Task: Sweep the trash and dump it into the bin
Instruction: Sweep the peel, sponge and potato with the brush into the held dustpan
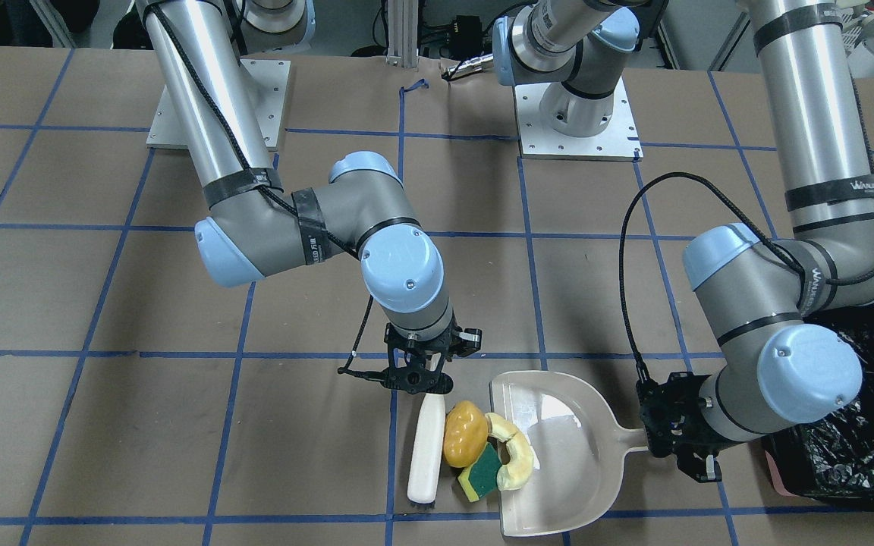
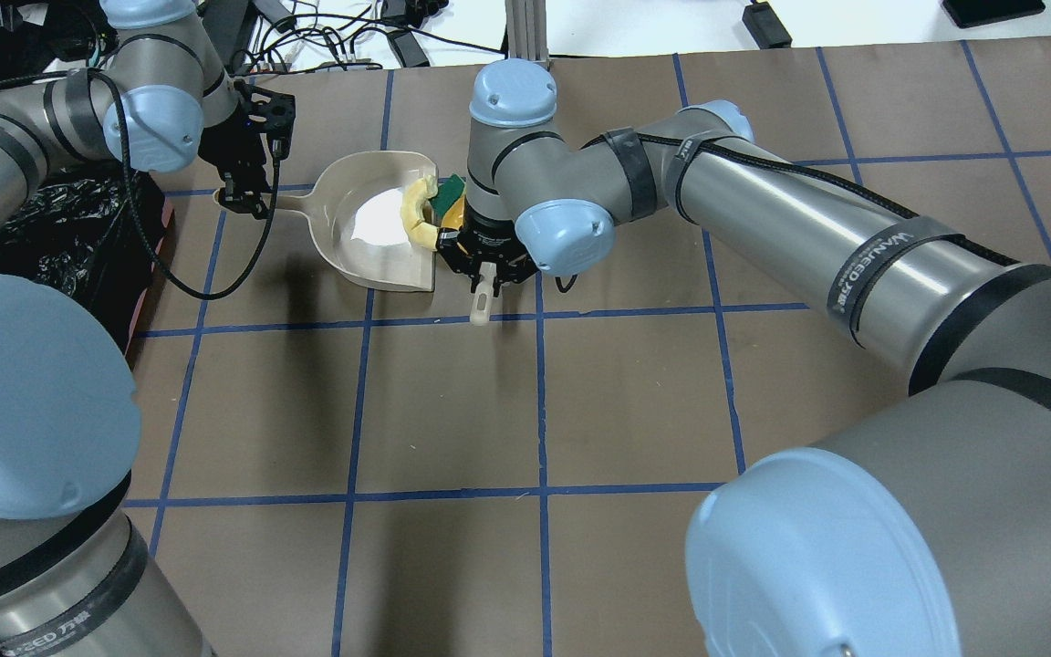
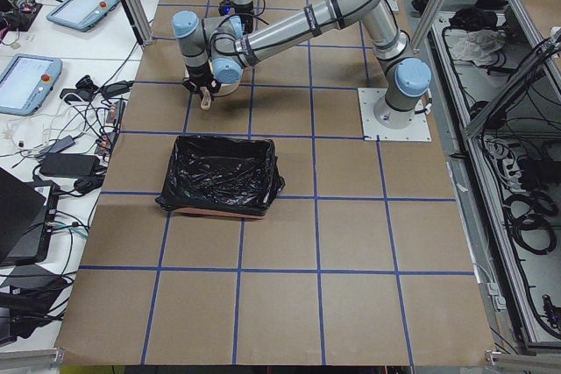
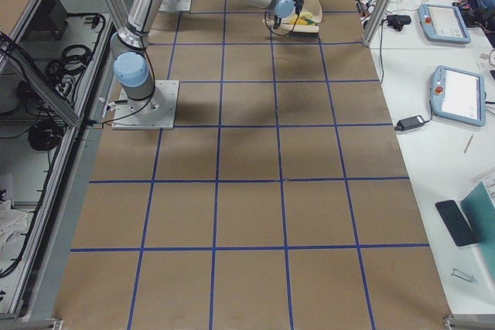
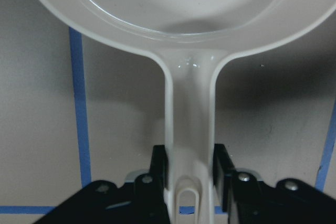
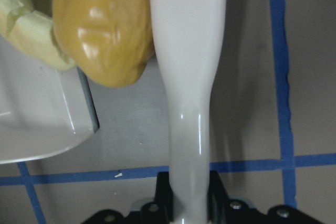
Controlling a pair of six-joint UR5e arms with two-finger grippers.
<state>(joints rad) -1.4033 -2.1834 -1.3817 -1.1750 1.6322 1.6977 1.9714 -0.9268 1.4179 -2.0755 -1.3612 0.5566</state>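
Observation:
My left gripper (image 1: 657, 440) is shut on the handle of the cream dustpan (image 1: 573, 447), which lies flat on the table; the wrist view shows its fingers (image 5: 159, 166) clamping the handle (image 5: 190, 124). My right gripper (image 1: 418, 379) is shut on the white brush (image 1: 427, 447), which lies next to the pan's mouth. The yellow-orange lump (image 1: 464, 432) rests against the brush. The green-and-yellow sponge (image 1: 482, 472) sits at the pan's lip. The cream croissant (image 1: 514, 455) lies just inside the mouth. The black-bagged bin (image 1: 862, 432) stands behind my left arm.
Brown table paper with blue tape grid lines (image 2: 539, 383). The two arm bases (image 1: 575, 121) sit at the robot's side of the table. The bin (image 3: 223, 172) stands near the table's operator-side edge. Tablets and cables (image 3: 31, 85) lie on a side desk beyond.

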